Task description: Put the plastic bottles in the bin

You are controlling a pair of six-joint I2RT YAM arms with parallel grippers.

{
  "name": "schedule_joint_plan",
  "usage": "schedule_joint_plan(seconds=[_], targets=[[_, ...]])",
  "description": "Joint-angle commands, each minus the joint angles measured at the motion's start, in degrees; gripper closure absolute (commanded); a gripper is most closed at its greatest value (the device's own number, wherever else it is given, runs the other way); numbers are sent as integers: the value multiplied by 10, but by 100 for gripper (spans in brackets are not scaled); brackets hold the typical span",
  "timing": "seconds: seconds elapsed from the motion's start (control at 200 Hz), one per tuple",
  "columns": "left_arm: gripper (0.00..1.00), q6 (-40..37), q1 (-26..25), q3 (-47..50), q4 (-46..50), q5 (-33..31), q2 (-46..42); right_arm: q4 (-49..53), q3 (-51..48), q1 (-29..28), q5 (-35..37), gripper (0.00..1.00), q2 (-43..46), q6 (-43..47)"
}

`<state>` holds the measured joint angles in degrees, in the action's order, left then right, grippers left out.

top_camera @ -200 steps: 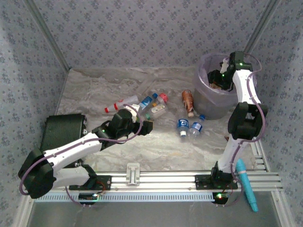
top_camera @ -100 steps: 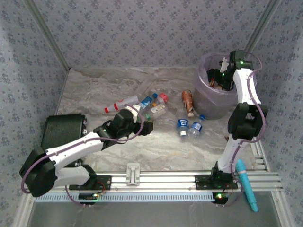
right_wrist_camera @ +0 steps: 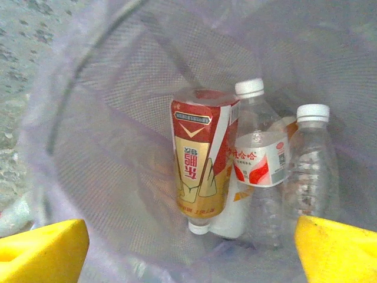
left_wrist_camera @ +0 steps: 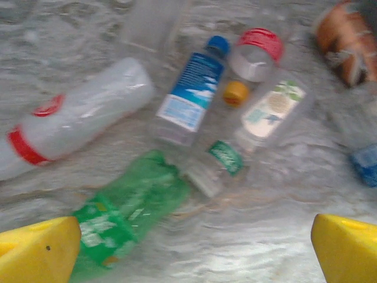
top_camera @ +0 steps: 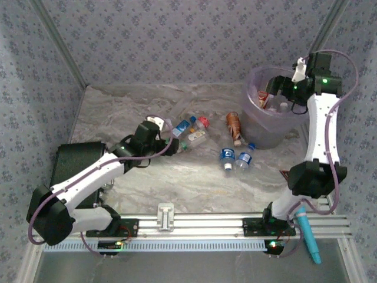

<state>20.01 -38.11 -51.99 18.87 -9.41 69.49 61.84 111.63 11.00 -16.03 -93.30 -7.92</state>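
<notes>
Your L arm lies low & stretched out, going from the near left toward the middle of the table [top_camera: 129, 106]. Its wrist bends so the L gripper [top_camera: 172, 145] points right & down at the bottle pile. L gripper is let go: fingers [left_wrist_camera: 36, 252] wide apart, nothing btw them. It hangs over the table, near the green bottle [left_wrist_camera: 131, 209]. It touches nothing.

In the L wrist view the green bottle lies on its side, nearest. Past it lie:
- the white bottle w/ red cap [left_wrist_camera: 76, 118], on the left
- the blue-label bottle [left_wrist_camera: 191, 94], in the middle
- the clear bottle w/ green-white label [left_wrist_camera: 268, 112], on the right
- the clear bottle w/ red top [left_wrist_camera: 254, 52], farthest

All lie close together. The orange-brown bottle [top_camera: 234, 125] lies more to the right, just beside the bin [top_camera: 259, 134]. The pair of small blue bottles [top_camera: 227, 157] lies side by side, nearer you.

Your R arm stands tall. It goes up from its base at the near right, bends at the elbow, then reaches far & up over the bin's rim. R gripper [right_wrist_camera: 188, 250] points down into the bin, let go, fingers wide, holding nothing.

In the bin:
- the red-gold bottle [right_wrist_camera: 197, 159], cap down, leaning on the next one
- the clear bottle w/ red-white label [right_wrist_camera: 259, 156]
- the plain clear bottle [right_wrist_camera: 312, 162] w/ white cap, just to its right
</notes>
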Motion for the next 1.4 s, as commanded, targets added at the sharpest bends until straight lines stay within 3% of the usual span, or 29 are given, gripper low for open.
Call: schedule_joint_plan(seconds=[0.0,0.33,0.51,0.615,0.7,1.119,1.394], targets=[[0,-49,40,-27,49,2,9,6,-18,2,2,8,43,-5],[0,-215,158,-127,114,21,133,-72,-156,-35,-123,9,174,-40],[1,-327,215,-133,76,102,181,-88,-203,-87,-129,10,211,-50],[2,-355,248,-184,117,171,232,-92,-232,-121,-127,10,223,-53],[1,-377,266,-225,144,191,279,-96,-255,-136,-117,10,239,-56],[0,-446,280,-337,213,236,416,-56,-278,-139,-80,11,265,-44],[9,-452,276,-336,226,225,458,-50,-278,-138,-76,11,278,-46]])
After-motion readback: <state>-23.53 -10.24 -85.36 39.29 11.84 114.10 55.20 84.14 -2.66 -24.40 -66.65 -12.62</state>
